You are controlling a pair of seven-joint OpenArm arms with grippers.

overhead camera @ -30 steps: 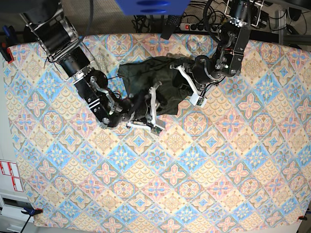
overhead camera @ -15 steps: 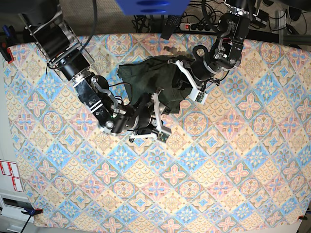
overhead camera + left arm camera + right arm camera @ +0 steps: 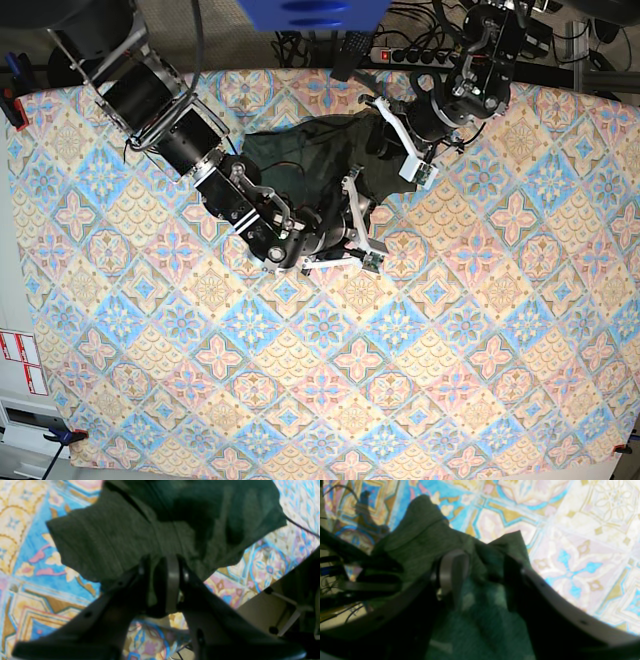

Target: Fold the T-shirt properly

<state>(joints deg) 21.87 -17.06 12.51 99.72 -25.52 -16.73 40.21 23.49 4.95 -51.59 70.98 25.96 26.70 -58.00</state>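
Observation:
The dark olive T-shirt lies bunched at the far middle of the patterned table. In the left wrist view my left gripper is shut on a fold of the T-shirt near its edge; in the base view this left gripper sits at the shirt's right side. My right gripper is at the shirt's near edge. Seen from the right wrist, the right gripper stands open, its jaws wide apart, with loose T-shirt fabric lying between and under them.
The patterned tablecloth covers the whole table. A power strip and cables run behind the far edge, and a blue object hangs above it. A red clamp sits at the left edge.
My right arm has slid right along the shirt's near edge and its jaws have opened. My left gripper has pulled its fold toward the far edge, and the shirt is more bunched.

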